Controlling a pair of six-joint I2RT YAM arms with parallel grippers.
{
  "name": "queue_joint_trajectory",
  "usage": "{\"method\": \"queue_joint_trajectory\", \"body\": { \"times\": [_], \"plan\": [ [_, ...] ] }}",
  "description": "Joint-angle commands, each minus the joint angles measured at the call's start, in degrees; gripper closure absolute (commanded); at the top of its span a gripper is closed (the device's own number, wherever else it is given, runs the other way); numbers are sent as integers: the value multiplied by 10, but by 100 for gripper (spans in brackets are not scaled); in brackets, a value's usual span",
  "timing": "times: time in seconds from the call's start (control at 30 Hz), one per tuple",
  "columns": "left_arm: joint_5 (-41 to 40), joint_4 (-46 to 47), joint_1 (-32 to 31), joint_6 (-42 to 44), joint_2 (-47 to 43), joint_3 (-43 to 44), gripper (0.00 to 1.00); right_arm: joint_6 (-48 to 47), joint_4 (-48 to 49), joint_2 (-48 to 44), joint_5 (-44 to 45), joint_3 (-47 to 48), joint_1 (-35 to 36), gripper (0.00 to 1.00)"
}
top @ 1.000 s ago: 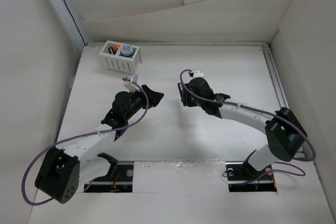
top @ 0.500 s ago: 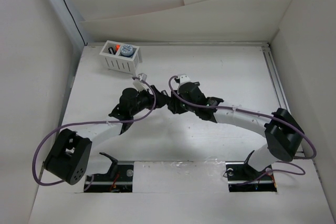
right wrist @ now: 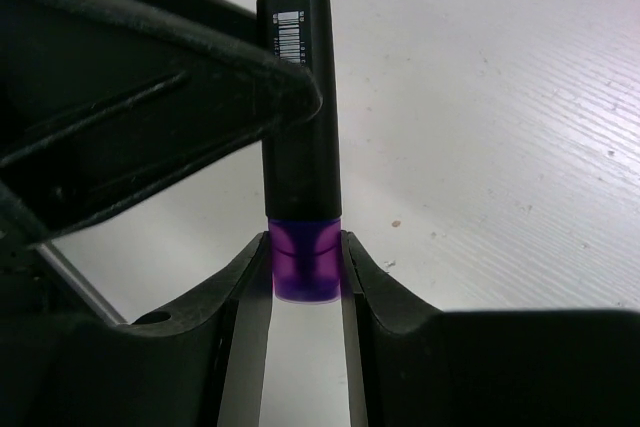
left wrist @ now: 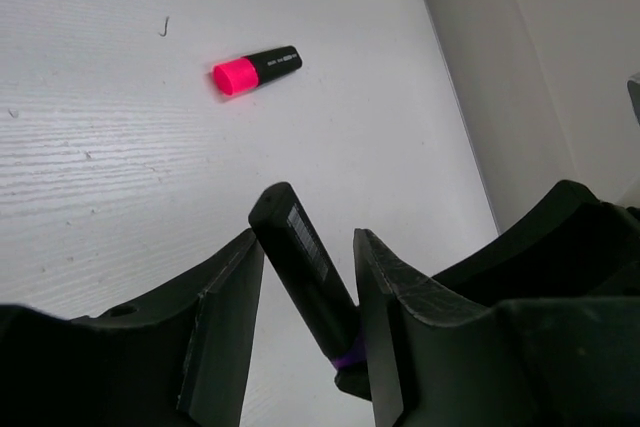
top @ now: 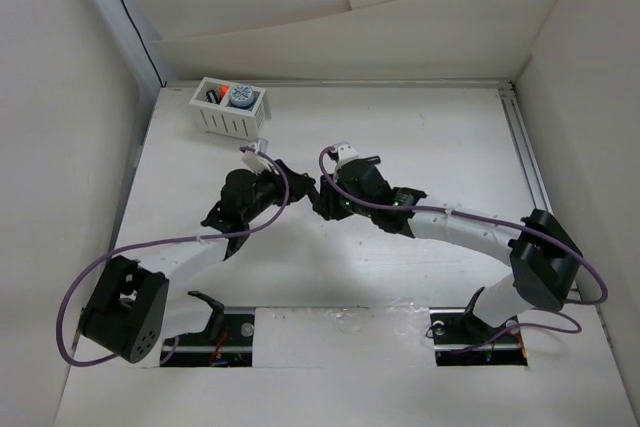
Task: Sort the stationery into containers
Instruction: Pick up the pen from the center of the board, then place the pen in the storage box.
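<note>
The table is white, with thin lines in it like painted wood. White walls stand close on the left, the right and the far side, like the inside of a box.

The white basket sits in the far left corner, close to the left wall and the far edge. Its left box holds dark pens. Its right box holds a grey-blue round thing. A wide stretch of white table runs from the basket to the right edge.

The two arms meet well apart from the basket, nearer the robot and to the basket's right.

The right gripper pinches the purple marker by its purple end, with a finger tight on each side. The marker sticks straight out from those fingers, up off the table. Its black end, with a small striped label, points away toward the left gripper. That gripper's two fingers are narrow around the black body, one on each side. I cannot tell if they squeeze it.

A pink marker lies flat on the table, with white table all around it. In the left wrist view its pink end points down-left and its black end up-right. The top view shows its black end sticking out from behind the right gripper, to the basket's right and nearer the robot.
</note>
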Motion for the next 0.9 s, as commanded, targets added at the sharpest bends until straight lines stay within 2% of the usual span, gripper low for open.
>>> {"method": "queue_joint_trajectory", "body": {
  "times": [0.0, 0.23, 0.4, 0.47, 0.5, 0.53, 0.63, 0.73, 0.87],
  "plan": [
    [-12, 32, 8, -9, -21, -8, 64, 4, 37, -22, -27, 13, 7, 88],
    [-12, 32, 8, -9, -21, -8, 68, 4, 43, -27, -52, 13, 7, 88],
    [-12, 38, 8, -9, -27, -8, 87, 4, 43, -32, -52, 8, 7, 88],
    [-24, 38, 8, -4, -34, -14, 91, 4, 43, -32, -52, 8, 7, 88],
    [-24, 32, 8, -4, -34, -14, 93, 4, 43, -32, -52, 8, 7, 86],
    [-34, 21, 8, -4, -34, -14, 96, 4, 43, -32, -52, 8, 7, 74],
    [-61, 4, 8, -4, -48, -14, 100, 4, 43, -38, -52, 8, 7, 52],
    [-81, -18, 13, 7, -60, -1, 100, -1, 43, -59, -47, 3, 7, 45],
    [-108, -47, 13, 7, -70, 18, 100, -7, 43, -97, -27, -9, 7, 44]
  ]
}}
